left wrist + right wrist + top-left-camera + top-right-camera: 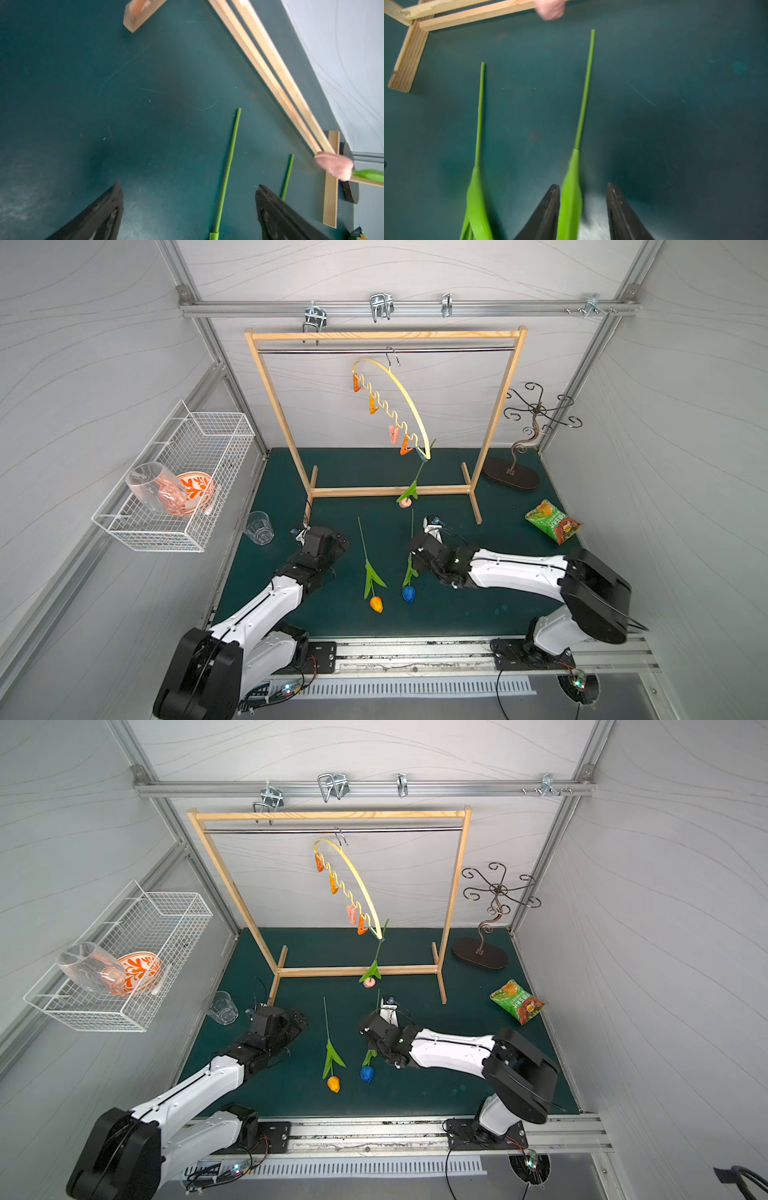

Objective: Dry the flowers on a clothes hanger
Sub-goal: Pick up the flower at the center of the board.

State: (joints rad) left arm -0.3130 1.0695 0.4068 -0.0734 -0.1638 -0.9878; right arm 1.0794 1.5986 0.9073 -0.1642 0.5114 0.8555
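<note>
The pale yellow clothes hanger [409, 400] [365, 886] hangs by its hook on the rack's metal rod. At its low end a teal clothespin [422, 454] holds the pink tulip [405, 502] [369, 982] head down. The orange tulip [376, 603] [228, 162] and the blue tulip [408, 593] [367, 1074] lie on the green mat. My right gripper [583, 187] [415, 560] is low over the blue tulip. It is open, with the tulip's leaf [571, 199] between its fingers, against one of them. My left gripper [189, 187] [332, 545] is wide open above the orange tulip's stem.
The wooden rack [390, 490] stands across the back of the mat. A wire basket [199, 456] hangs on the left wall, with a glass tumbler [258, 527] below it. A metal stand [523, 448] and a green snack bag [552, 520] are at the right.
</note>
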